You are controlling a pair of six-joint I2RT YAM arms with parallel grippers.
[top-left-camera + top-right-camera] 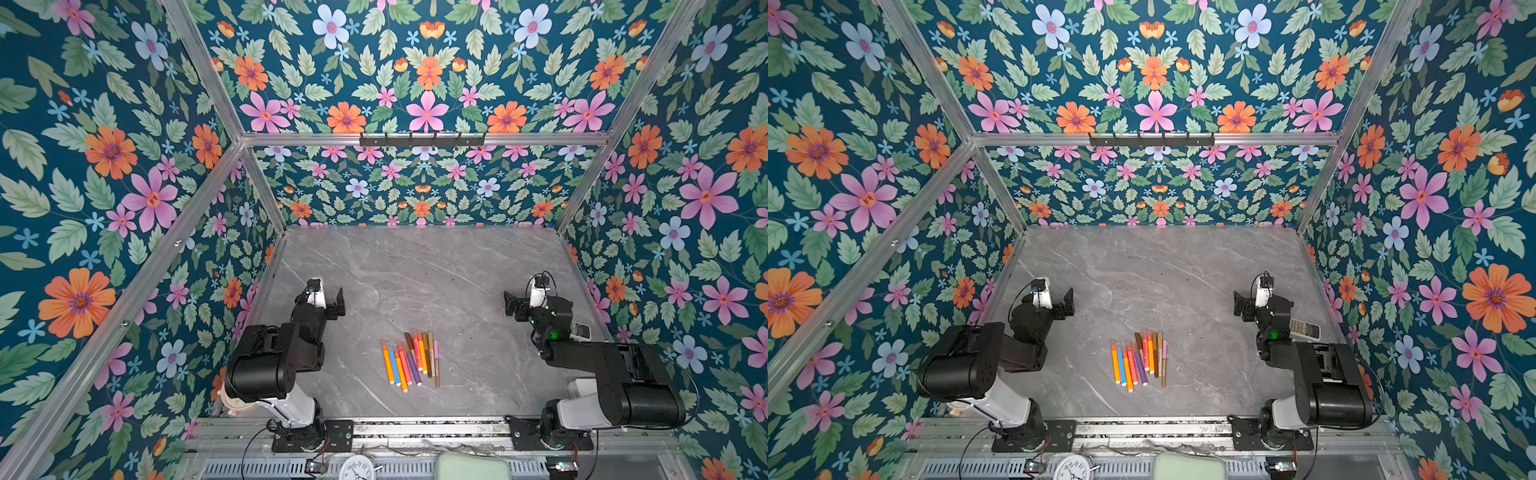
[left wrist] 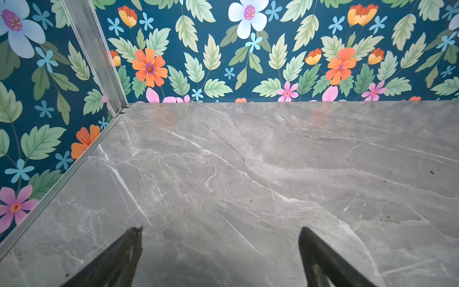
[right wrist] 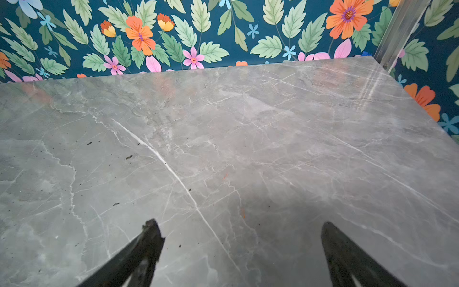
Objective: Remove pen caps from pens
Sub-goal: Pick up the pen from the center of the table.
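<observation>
The pens point(image 1: 411, 359) lie bunched on the table point(image 1: 415, 270), front middle; caps point(image 1: 414, 335) too small to judge; left gripper point(image 2: 220, 229) and right gripper point(image 3: 238, 222) gape empty (neither wrist view catches the pens); a remote point(image 1: 580, 331) sits half hidden behind the right arm point(image 1: 602, 365).

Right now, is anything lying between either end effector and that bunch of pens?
Nothing visible does. Only bare table separates the left end effector and the right end effector from the pens; both stand open and empty.
</observation>
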